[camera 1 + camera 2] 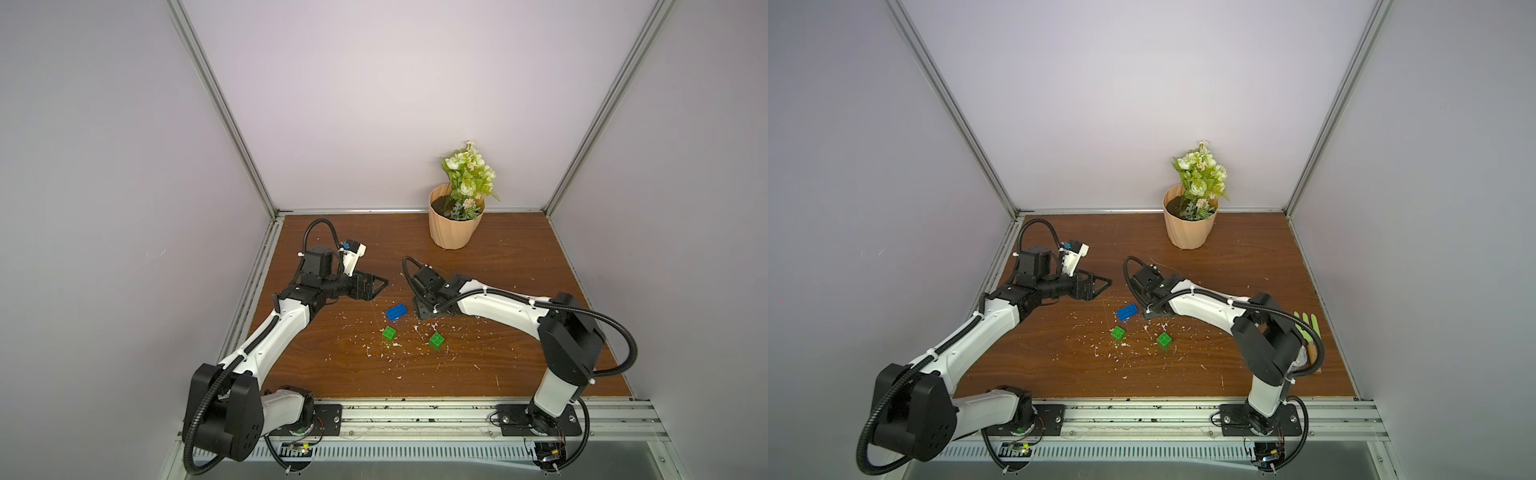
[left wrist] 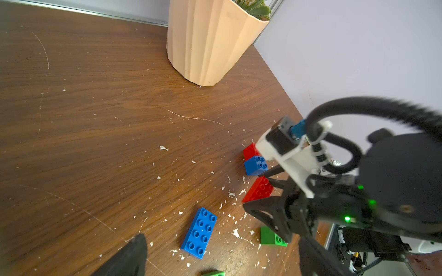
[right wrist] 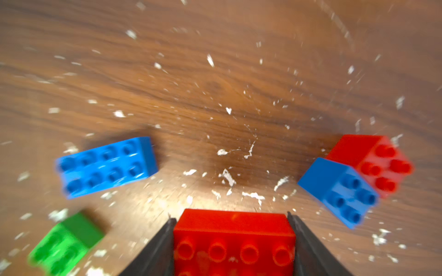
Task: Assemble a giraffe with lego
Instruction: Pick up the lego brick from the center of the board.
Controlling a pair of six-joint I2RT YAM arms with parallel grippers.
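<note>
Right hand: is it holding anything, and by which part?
The right hand holds the long red brick by its two short end faces, studs toward the wrist camera.

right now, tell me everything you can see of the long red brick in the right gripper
The long red brick is glossy plastic, studs up, with one row of four round studs in view and a second row cut off by the frame edge. It sits between the right gripper's two dark fingers, which lie flush against its short ends. No other brick touches it. It is held up off the wooden table. The gripper hides it in both top views.
</note>
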